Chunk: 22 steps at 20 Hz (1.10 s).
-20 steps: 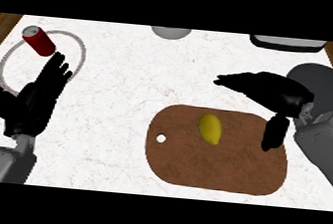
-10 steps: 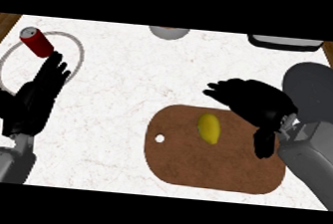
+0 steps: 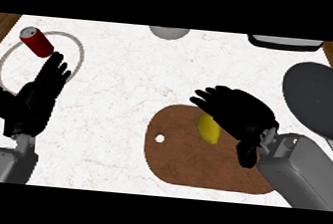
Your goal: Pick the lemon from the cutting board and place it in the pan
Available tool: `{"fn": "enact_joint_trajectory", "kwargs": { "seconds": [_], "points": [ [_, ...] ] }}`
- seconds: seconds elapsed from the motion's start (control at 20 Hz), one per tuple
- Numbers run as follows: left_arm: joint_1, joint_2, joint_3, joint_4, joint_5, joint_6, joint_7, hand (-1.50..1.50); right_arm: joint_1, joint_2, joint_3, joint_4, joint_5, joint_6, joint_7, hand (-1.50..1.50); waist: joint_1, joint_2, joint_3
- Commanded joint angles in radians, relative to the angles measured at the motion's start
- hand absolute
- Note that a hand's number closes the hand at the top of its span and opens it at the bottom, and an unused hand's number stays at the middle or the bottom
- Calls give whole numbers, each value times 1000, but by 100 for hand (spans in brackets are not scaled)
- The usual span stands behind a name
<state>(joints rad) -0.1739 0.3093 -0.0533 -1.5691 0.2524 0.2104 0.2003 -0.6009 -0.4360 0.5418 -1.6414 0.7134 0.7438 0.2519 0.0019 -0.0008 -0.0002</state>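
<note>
Right hand hovers over lemon on cutting board, fingers spread and holding nothing, ready to grasp; pan waits alongside.

Bare desk spans the frame's centre, from the cutting board at lower centre up to the top edge. At right, the right arm and hand fill the gap between the board and the pan. The red can and wire ring crowd the upper left.
</note>
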Motion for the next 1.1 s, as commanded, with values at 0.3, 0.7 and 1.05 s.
{"fn": "enact_joint_trajectory", "kwargs": {
  "seconds": [0.3,0.7,1.05],
  "points": [
    [37,-17,55,27,-6,-72,-52,0,-65,165,-38,191,146,30,32,-150,7,2,0],
    [21,-57,56,-19,-57,-58,13,0,-33,203,-33,333,285,-53,-96,-150,5,2,0],
    [-20,-42,114,38,-50,-116,-4,0,15,193,-47,393,374,-141,-204,-150,1,2,0]
  ]
}}
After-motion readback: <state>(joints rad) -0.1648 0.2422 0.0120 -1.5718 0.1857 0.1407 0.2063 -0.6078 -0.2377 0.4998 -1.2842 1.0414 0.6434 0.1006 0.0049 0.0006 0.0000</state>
